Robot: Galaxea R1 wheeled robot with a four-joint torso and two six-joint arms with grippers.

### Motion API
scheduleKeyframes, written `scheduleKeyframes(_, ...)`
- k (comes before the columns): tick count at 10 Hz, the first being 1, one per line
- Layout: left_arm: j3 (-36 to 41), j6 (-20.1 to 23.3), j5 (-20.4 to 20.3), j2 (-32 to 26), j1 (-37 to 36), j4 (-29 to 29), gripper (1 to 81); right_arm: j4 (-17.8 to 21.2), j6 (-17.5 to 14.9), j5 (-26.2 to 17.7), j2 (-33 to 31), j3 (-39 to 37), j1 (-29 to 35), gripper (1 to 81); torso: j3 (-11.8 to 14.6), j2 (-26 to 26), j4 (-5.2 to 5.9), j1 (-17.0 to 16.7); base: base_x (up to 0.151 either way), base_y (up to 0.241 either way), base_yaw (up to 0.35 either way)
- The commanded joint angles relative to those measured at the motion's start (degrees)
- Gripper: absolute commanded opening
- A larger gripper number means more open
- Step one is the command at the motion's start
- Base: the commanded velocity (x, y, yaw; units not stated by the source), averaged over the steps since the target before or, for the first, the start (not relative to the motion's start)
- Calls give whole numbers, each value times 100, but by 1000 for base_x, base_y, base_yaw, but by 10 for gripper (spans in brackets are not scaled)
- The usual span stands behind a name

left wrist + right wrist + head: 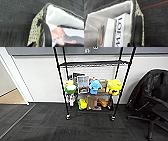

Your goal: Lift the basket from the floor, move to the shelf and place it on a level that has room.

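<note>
The basket (36, 32) has cream woven-mesh sides, a dark rim and a white lining, with a magazine cover lying inside. My left gripper (40, 37) is open at one side wall, one black finger (46, 31) curving over the rim. On the opposite wall of the basket (139, 13) my right gripper (134, 41) is shut, with a black finger (138, 30) lying along the rim. The floor (82, 127) of dark grey carpet shows around the basket. The shelf (92, 84), a black wire rack on casters, stands straight ahead against the wall. Its upper level (93, 63) looks bare.
The rack's lower tiers hold colourful toys (95, 85), boxes and bottles. A black office chair (155, 104) draped in dark cloth stands to the right of the rack. At the left an opening leads to a tan wooden floor (10, 98). A white box (120, 32) stands inside the basket.
</note>
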Motion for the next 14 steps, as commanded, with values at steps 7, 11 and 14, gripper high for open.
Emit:
scheduleKeyframes(7,307,-184,370,-282,-302,-516,10,82,327,-270,-32,262,536,10,0,0,0,0,0,0,0)
scheduleKeyframes(11,1141,-123,290,-660,-294,-437,10,65,1073,-173,-278,647,606,10,0,641,0,-409,0,0,0)
scheduleKeyframes(14,1230,-114,282,-669,-303,-427,10,65,1303,-120,-410,894,676,10,-2,1180,0,-747,0,0,0)
